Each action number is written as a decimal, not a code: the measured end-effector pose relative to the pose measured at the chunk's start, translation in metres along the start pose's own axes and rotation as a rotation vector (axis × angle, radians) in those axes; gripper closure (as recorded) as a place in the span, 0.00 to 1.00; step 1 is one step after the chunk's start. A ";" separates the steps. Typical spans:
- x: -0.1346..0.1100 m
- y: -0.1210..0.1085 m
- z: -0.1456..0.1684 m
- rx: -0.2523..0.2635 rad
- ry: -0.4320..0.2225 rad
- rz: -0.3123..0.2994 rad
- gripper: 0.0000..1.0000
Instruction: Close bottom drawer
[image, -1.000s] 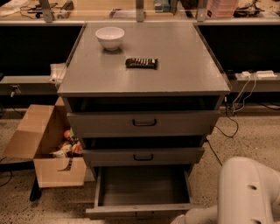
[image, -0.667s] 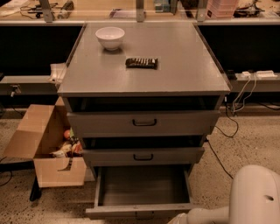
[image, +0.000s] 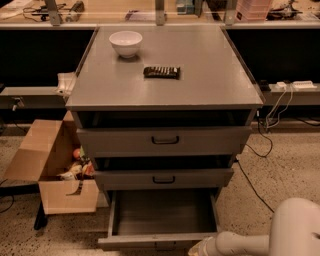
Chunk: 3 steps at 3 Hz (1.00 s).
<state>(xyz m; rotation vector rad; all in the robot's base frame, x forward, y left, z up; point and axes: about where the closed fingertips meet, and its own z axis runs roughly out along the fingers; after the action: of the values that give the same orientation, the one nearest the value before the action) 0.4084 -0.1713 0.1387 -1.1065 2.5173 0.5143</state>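
While the bottom drawer (image: 162, 216) of the grey cabinet (image: 165, 106) stands pulled well out, its plain grey tray showing, the tool (image: 199, 248) sits low at the bottom edge of the view, just beside the right end of the drawer's front — whether it is open or closed cannot be told. The white arm (image: 260, 241) runs off to the right. On the cabinet's top surface (image: 210, 75) rest a white bowl (image: 125, 42) and a dark flat packet (image: 161, 72), apart. A cardboard box (image: 60, 172) stands open at the left.
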 end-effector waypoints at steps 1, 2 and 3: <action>-0.005 -0.011 0.000 0.008 -0.026 0.001 1.00; -0.008 -0.016 -0.001 0.009 -0.047 -0.007 1.00; -0.009 -0.017 0.000 0.002 -0.061 -0.011 1.00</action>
<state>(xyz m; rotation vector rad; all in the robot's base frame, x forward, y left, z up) 0.4266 -0.1763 0.1390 -1.0871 2.4573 0.5343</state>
